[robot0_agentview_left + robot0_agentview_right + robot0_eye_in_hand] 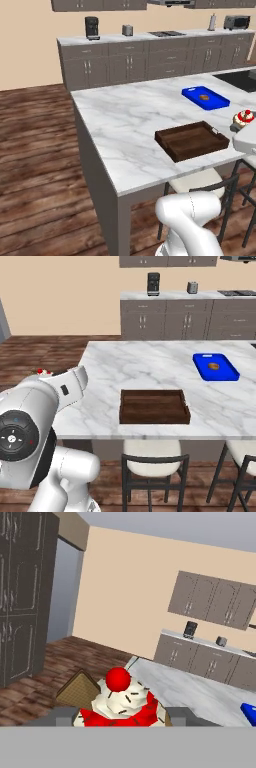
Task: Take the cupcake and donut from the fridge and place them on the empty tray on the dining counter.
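While the arm is reaching over the counter point(125, 125), we are seeing the cupcake point(119, 704) sitting between the two fingertips point(62, 717) in the hand view, so the gripper point(120, 718) is clenching it by its tan sides. From the left base view, the cupcake point(244, 118) is hanging at the right edge, just beside the tray point(192, 140) and apart from it. We are finding the tray near the counter's front edge, with nothing in it. Farther back a blue tray point(205, 97) is lying on the marble, carrying a small brown item that we cannot identify.
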You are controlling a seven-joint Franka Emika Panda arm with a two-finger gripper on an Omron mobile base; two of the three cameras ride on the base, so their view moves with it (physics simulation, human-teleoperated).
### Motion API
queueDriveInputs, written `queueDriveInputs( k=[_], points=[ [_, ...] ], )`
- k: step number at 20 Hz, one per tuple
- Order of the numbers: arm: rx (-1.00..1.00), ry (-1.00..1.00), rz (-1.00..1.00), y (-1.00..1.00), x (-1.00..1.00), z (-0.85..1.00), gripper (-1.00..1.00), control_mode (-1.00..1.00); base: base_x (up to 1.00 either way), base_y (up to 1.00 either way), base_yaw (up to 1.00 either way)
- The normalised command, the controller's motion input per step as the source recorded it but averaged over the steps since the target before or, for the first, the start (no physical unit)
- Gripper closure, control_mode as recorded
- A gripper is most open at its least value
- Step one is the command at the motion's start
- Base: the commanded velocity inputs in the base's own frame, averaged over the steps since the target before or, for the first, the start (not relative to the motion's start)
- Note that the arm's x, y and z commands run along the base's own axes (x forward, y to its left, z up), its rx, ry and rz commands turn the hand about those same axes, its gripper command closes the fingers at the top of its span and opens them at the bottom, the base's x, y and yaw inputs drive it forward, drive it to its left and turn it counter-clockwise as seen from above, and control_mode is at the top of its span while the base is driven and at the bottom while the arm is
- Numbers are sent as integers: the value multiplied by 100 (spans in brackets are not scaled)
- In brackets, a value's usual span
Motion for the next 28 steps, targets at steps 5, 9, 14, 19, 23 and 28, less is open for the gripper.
queueDriveInputs(
  k=[5, 9, 14, 19, 23, 28],
  points=[
    [0, 0, 0, 0, 0, 0, 100, 100, 100, 0, -5],
    [0, 0, 0, 0, 0, 0, 100, 100, 100, -3, 4],
    [0, 0, 0, 0, 0, 0, 100, 100, 100, -5, 24],
    [0, 0, 0, 0, 0, 0, 100, 100, 100, -15, 42],
    [0, 0, 0, 0, 0, 0, 100, 100, 100, -13, 47],
    [0, 0, 0, 0, 0, 0, 100, 100, 100, -2, 40]
  ],
)
